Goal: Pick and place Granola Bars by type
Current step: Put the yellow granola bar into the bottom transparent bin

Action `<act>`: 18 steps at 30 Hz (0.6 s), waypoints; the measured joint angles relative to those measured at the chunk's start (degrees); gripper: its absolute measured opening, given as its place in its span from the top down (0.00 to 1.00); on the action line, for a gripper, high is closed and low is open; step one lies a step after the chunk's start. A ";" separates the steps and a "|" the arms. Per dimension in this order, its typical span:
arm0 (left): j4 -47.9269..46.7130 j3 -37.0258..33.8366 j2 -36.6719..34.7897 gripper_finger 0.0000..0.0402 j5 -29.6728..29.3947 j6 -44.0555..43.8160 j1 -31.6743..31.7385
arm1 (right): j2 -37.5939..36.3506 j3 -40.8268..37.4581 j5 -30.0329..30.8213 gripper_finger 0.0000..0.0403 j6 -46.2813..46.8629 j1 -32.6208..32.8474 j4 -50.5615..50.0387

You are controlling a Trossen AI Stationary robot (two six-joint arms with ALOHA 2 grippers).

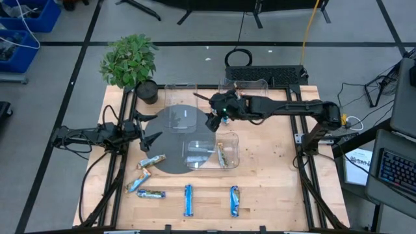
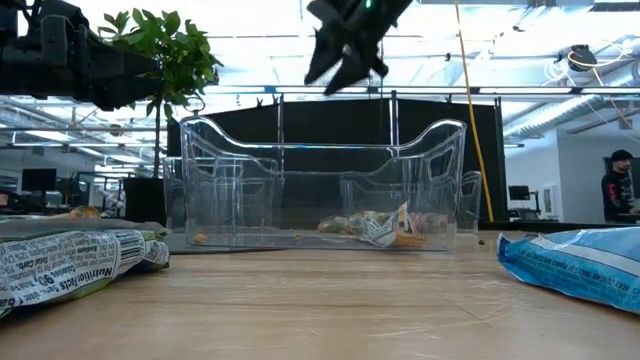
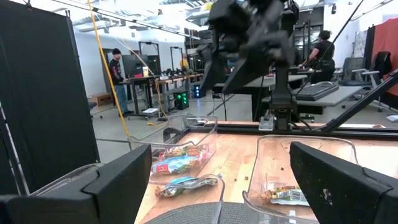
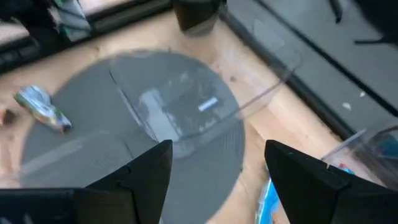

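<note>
On the left side of the wooden counter (image 1: 273,175), the left end effector (image 1: 151,138) hovers at the edge of the round grey mat (image 1: 170,133). Its two fingers are spread wide apart and hold nothing.

Just in front of it, one granola bar with a reddish-green multicolour wrapper lies at the rim of the mat, slanted. A second bar (image 1: 138,184), mostly blue with a tan end, lies nearer the front, also slanted. Next to it a multicolour bar (image 1: 151,194) lies flat, parallel to the front edge. Further right, two bright blue bars (image 1: 188,199) and (image 1: 234,200) lie well apart, each pointing toward the front edge.

Three clear plastic bins stand in the middle. One bin (image 1: 182,120) is on the mat, and it is empty. The front bin (image 1: 231,155) holds one tan-gold bar (image 1: 221,155). The rear bin (image 1: 250,84) holds at least one multicolour bar (image 3: 177,158), seen from the left wrist view.

The right end effector (image 1: 211,121) is above the mat, between the bins. Its fingers are partly open and empty
</note>
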 joint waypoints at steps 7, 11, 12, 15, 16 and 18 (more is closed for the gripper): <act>-0.02 0.00 0.00 0.06 0.00 0.00 0.02 | 4.65 0.00 0.08 0.41 -5.02 -1.95 -4.45; 0.00 0.00 0.00 0.06 0.00 0.00 0.02 | 7.76 0.00 0.17 0.43 -6.99 -1.11 -4.25; 0.00 0.00 0.00 0.06 0.00 0.00 0.02 | 8.45 0.00 0.22 0.44 -7.60 -0.91 -3.70; 0.04 0.00 0.00 0.06 0.00 -0.01 0.01 | 10.47 0.00 2.70 0.45 -9.16 -0.13 -0.44; -0.02 0.01 0.00 0.06 0.00 0.00 0.01 | 10.95 0.00 3.50 0.46 -9.52 0.10 0.36; 0.00 0.00 0.00 0.06 0.00 -0.02 0.00 | 12.07 0.02 4.89 0.47 -10.03 0.36 2.04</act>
